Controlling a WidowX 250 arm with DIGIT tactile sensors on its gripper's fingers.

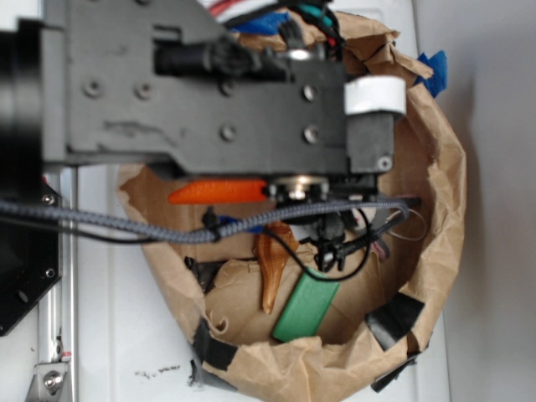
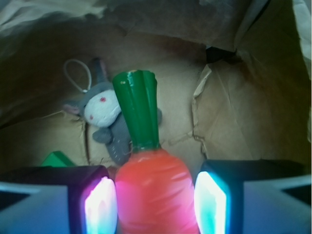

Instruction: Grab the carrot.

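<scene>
Gripper [image 2: 156, 202] sits at the bottom centre of your wrist view, its two glowing pads [image 2: 100, 204] on either side of the carrot [image 2: 156, 195]. Both pads lie against the orange body, left one lit pink, right one cyan; call it pinching the carrot. Carrot's green stem [image 2: 139, 109] points toward the upper middle of that frame, tilted slightly left.

Behind the stem, left of centre, you see a grey plush rabbit [image 2: 105, 114] lying on the paper floor, white face, pink eyes, thin loop at its ear. Small green corner [image 2: 57, 158] shows at lower left, just above the left finger housing.

Exterior view: the dark arm housing [image 1: 209, 84] fills the upper left and centre of the frame, hanging over a brown paper bag [image 1: 444, 176] rolled open and patched with black tape. Carrot's orange taper [image 1: 218, 192] pokes out leftward from beneath the housing at mid-frame, above the bag's floor as far as you can judge. A braided grey cable [image 1: 117, 222] runs across just under it.

Lower in the bag, centre: orange-brown ridged shell [image 1: 272, 268], and to its right a green block [image 1: 307, 308]. You can see only parts of the rabbit from here; the arm covers the rest.
</scene>
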